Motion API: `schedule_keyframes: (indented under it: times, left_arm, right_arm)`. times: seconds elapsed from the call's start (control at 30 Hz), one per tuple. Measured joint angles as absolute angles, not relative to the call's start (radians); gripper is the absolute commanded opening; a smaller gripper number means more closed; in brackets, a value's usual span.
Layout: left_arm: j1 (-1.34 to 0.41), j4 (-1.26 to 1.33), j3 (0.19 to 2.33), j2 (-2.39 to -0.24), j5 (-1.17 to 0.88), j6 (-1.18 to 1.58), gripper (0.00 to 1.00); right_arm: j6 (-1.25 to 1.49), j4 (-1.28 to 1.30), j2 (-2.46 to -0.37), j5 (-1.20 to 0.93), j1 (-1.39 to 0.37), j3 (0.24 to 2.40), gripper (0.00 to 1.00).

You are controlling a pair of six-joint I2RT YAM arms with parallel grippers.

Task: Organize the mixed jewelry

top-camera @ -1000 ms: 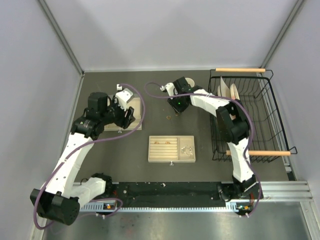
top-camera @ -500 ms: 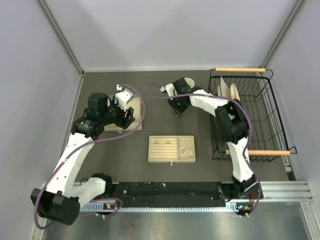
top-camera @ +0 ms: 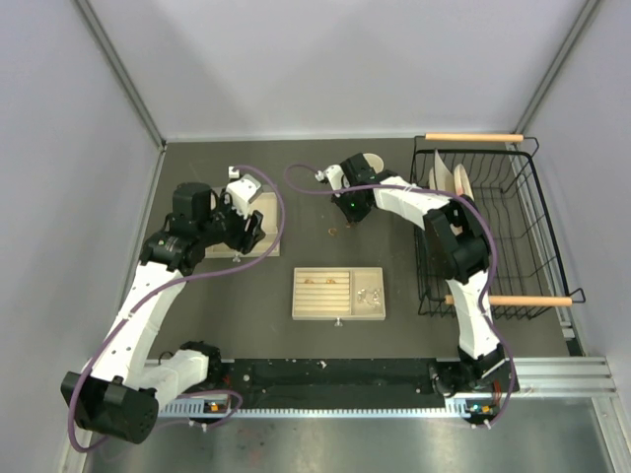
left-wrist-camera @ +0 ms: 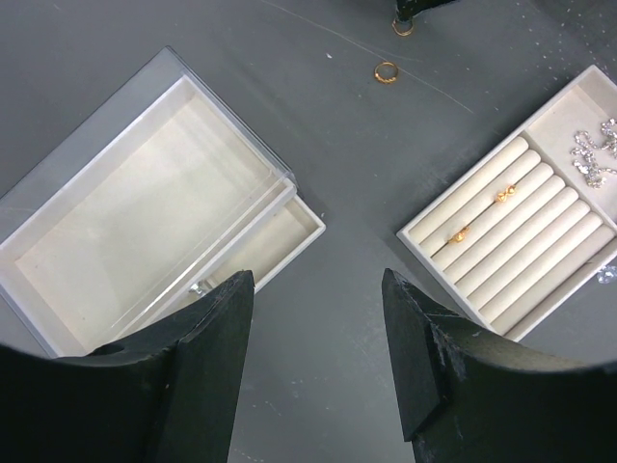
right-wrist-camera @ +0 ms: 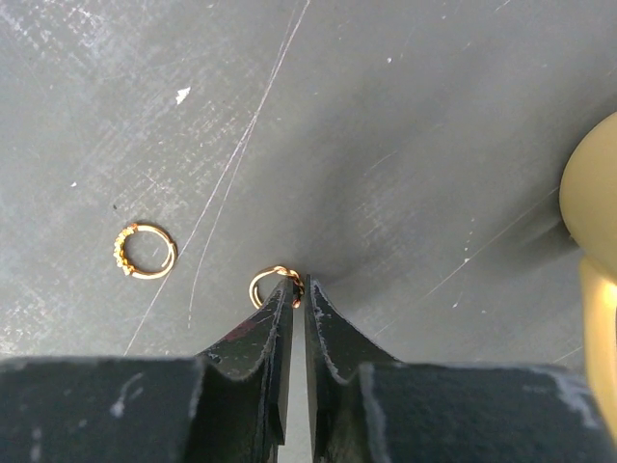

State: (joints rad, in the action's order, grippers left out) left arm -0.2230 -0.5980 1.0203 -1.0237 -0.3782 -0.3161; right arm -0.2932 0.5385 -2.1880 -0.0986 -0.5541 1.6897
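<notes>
Right gripper [right-wrist-camera: 301,289] has its black fingers pressed almost together, nipping the edge of a thin twisted ring [right-wrist-camera: 272,286] that lies flat on the table [right-wrist-camera: 405,116]. Just left of it lies a beaded ring [right-wrist-camera: 145,251], apart from the fingers. A yellow mug [right-wrist-camera: 593,212] curves in at the right edge. The tabletop is matte dark grey with fine pale scratches.

Left gripper [left-wrist-camera: 318,289] hangs spread wide and empty between a clear plastic tray [left-wrist-camera: 145,222] and the cream jewelry box [left-wrist-camera: 540,256]. Two gold pieces [left-wrist-camera: 503,196] sit in its padded ridges and a silvery cluster [left-wrist-camera: 590,154] in its open compartment.

Farther off, a black wire rack [top-camera: 523,256] with wooden handles stands to the right, and smooth pale grey walls [top-camera: 345,69] enclose the table.
</notes>
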Motion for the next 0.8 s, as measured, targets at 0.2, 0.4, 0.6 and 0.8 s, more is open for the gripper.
schedule_keyframes:
  times: [0.2,0.4,0.6,0.8]
  left_arm:
    - [-0.219,-0.598,1.02,-1.024,-0.378,-0.316,0.61]
    - [-0.216,-0.598,1.02,-1.024,-0.38,-0.316,0.61]
    - [-0.215,-0.596,1.02,-1.023,-0.395,-0.308,0.6]
    - [-0.214,-0.554,0.99,-0.999,-0.428,-0.263,0.59]
  right_arm:
    - [-0.293,0.538,-2.188,-0.095,-0.554,1.69,0.01]
    - [-0.292,0.538,-2.187,-0.085,-0.556,1.69,0.0]
    - [-0.284,0.548,-2.167,-0.062,-0.558,1.689,0.0]
    - [-0.255,0.592,-2.061,-0.062,-0.558,1.689,0.0]
